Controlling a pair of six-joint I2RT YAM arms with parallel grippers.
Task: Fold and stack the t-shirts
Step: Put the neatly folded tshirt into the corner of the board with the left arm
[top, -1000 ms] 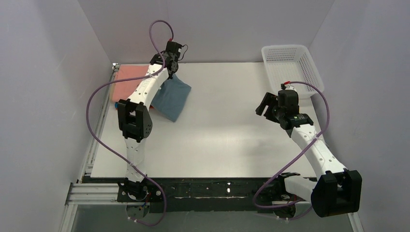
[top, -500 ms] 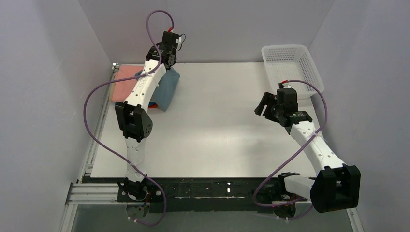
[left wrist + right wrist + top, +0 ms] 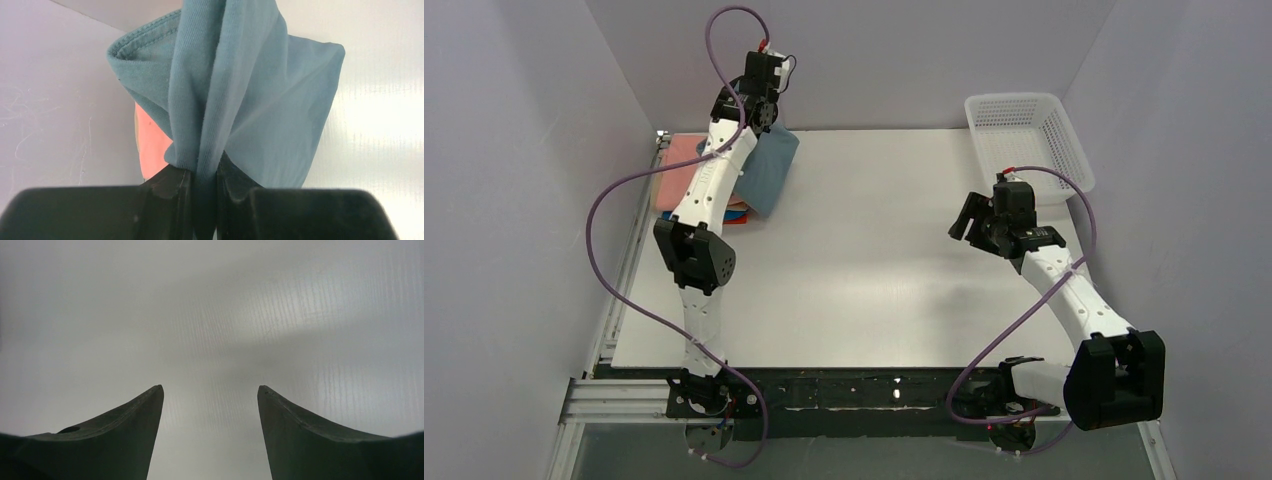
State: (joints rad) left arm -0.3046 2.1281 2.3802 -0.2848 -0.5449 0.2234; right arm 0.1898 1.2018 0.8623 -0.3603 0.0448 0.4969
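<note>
The blue-grey t-shirt (image 3: 280,100) hides most of the salmon-pink t-shirt (image 3: 150,145) behind it.

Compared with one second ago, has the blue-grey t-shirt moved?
Yes. The blue-grey t-shirt, pinched in the left end effector, has been lifted higher above the table.

Soft, even light, faint shadows; pale glare streaks the table (image 3: 320,325) in wrist views.

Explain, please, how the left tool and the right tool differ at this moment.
The left tool is shut on the blue-grey t-shirt; the right tool is open and empty. The left tool is raised at the far left, near the pink t-shirt; the right tool hangs over bare table near the white basket. Both are dark and two-fingered.
</note>
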